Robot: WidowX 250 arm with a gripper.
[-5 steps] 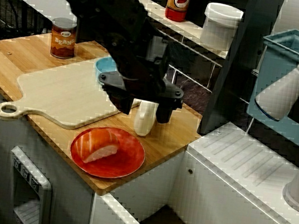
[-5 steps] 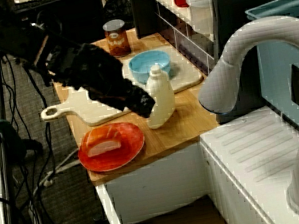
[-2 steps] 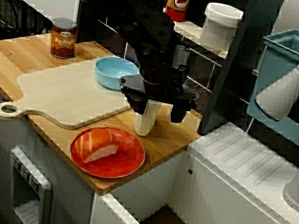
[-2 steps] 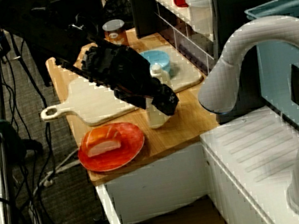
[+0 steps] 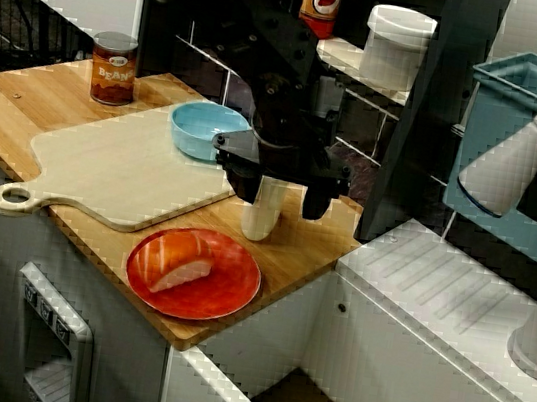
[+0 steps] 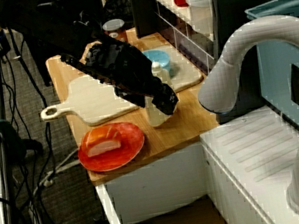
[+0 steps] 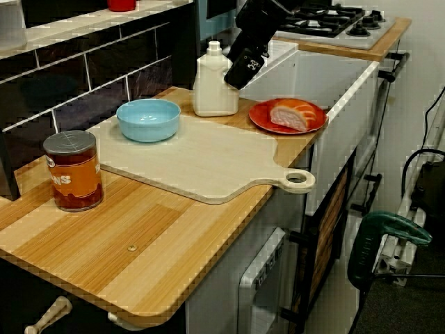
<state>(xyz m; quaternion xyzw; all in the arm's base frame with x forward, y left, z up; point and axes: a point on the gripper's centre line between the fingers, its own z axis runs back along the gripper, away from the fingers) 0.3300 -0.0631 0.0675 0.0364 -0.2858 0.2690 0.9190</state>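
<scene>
In the front view my black gripper stands open, one finger on each side of the white plastic bottle. The bottle is upright on the wooden counter, by the cutting board's right corner. Seen from the sink side, the gripper covers the bottle's upper body, and only the cap and base show. Along the counter, one of the fingers hangs close beside the bottle. I cannot tell whether the fingers touch it.
A red plate with a salmon piece lies just in front of the bottle. A blue bowl sits on the cutting board, and a bean can at the back left. A dark post, shelf jars and the sink faucet stand to the right.
The gripper has travelled right from the cutting board's edge until its fingers straddle the bottle, then sunk slightly. The bottle, plate and bowl have stayed put.
</scene>
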